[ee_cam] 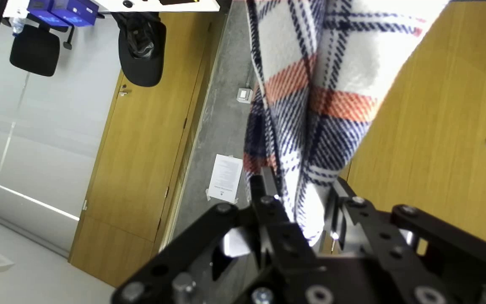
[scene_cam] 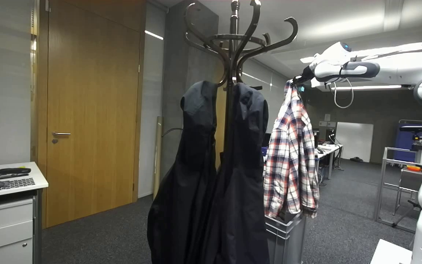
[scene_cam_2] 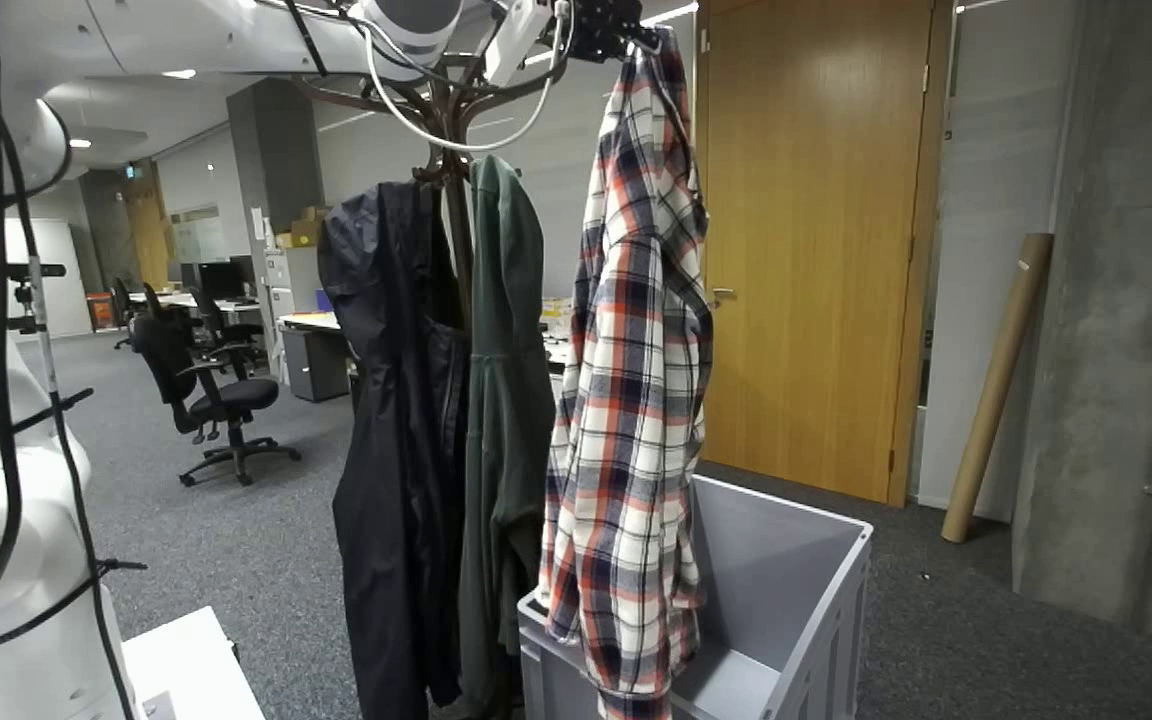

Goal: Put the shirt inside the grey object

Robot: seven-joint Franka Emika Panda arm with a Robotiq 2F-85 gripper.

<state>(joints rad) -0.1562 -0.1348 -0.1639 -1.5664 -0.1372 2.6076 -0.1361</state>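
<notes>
Grey carpet underfoot; the end effector has the plaid shirt clamped at its twelve-o'clock end, sensible for cloth I'd judge light and limp.

in an exterior view, level: coat rack near, ahead of shirt, door left of rack | in an exterior view, tipped down: nearer shirt, rack behind bin, door right of rack | both exterior views share rack, bin, door | wrist view: beside rack, close on fingers, tilted upside down, facing concrete wall
</notes>
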